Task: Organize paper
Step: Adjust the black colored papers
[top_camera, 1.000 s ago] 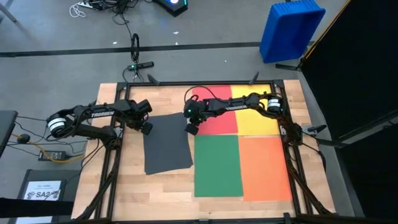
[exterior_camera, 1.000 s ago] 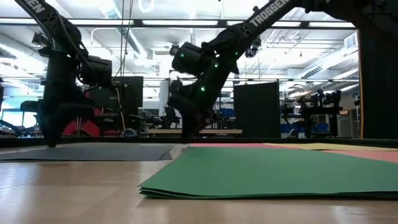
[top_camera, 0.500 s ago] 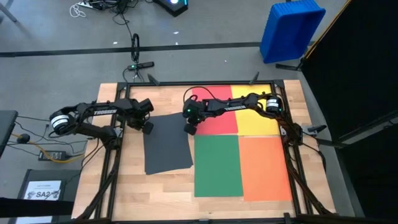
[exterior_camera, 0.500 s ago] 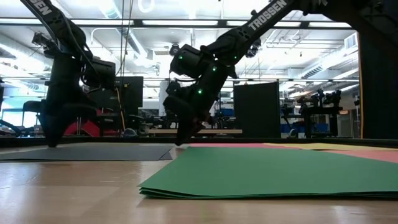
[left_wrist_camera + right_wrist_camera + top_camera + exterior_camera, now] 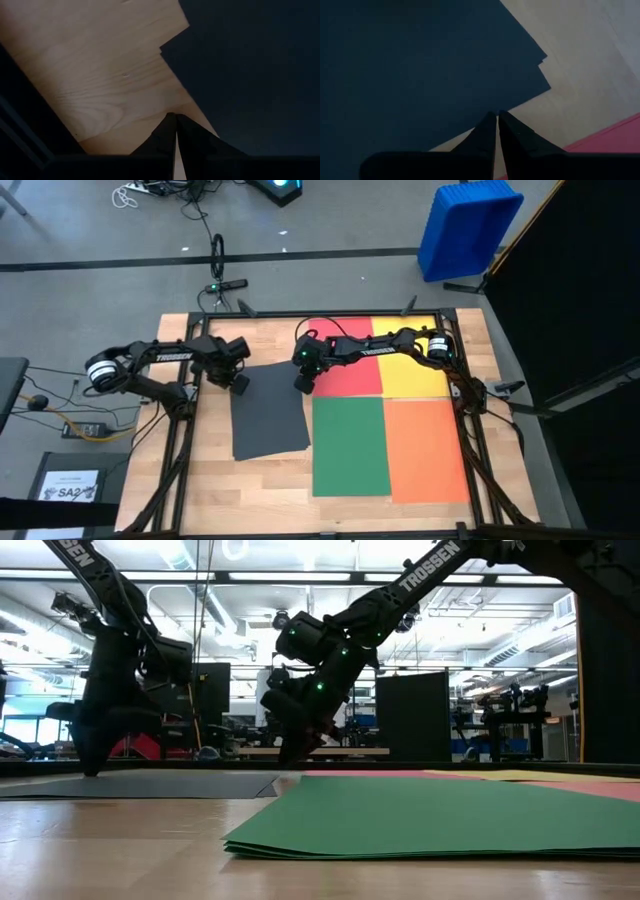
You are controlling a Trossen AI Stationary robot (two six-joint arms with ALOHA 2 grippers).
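A stack of dark grey paper lies flat and slightly askew on the wooden table, its sheets a little offset at the corners. Red, yellow, green and orange paper lie flat in a block to its right. My left gripper is shut and points down at the dark stack's far left corner. My right gripper is shut and slants down at the stack's far right corner, between the dark and the red paper. My left gripper's shut tips stand on the wood right at the dark stack's left edge, near its far corner, coming from above. I cannot tell whether they touch the edge. My right gripper's shut tips are at the dark stack's right edge near the far corner, slanting down from the table's right. Whether they press on the paper, I cannot tell.
Bare wood lies left of and in front of the dark stack. A black frame rail borders the table. A blue bin stands on the floor beyond the far right corner, and a white printed sheet lies off the table at the near left.
My right gripper has shifted slightly toward the dark stack's far right corner. The papers lie as before.
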